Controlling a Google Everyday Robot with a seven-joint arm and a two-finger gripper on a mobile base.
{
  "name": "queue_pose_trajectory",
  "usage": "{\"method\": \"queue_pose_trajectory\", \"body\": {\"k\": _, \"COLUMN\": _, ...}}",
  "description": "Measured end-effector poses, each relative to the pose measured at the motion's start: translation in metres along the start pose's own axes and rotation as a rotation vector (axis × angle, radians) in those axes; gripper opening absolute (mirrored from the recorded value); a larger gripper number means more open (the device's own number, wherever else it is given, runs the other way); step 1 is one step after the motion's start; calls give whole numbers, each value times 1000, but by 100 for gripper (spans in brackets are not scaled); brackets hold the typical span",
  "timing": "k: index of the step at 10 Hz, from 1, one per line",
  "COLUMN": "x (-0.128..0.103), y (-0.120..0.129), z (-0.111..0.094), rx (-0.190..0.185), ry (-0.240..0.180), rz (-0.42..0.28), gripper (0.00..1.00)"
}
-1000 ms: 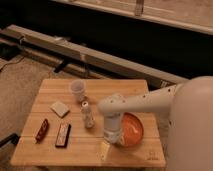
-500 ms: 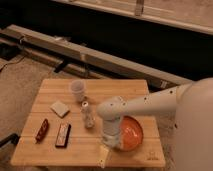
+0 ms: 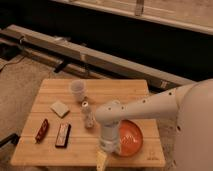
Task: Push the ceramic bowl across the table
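Bowl (image 3: 131, 138) is my landmark here, it sits on the table (image 3: 95, 90) toward the corner with the little dark logo, orange-red inside showing. Only one camera view to go on: my arm comes in over the bowl and drops down on its side away from the logo, and the gripper (image 3: 102, 161) hangs just beside the bowl's rim near the table edge. I honestly can't tell whether it's spread or closed. Further out on that same side stand a small bottle (image 3: 87, 115) and the white cup (image 3: 78, 90), with a flat square pad (image 3: 59, 108) and two dark bars (image 3: 63, 135) beyond. My worry: shoving that way sweeps the bowl into the bottle and tips it, or the gripper rides over the rim.
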State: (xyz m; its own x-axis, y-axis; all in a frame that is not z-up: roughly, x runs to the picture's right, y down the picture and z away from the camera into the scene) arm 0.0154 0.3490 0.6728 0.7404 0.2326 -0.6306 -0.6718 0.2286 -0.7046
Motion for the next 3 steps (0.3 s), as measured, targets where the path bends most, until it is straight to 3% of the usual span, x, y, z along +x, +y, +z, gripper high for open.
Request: {"method": "queue_pose_trajectory", "body": {"k": 3, "x": 0, "y": 0, "z": 0, "rx": 1, "ry": 1, "rz": -1, "gripper": 80}}
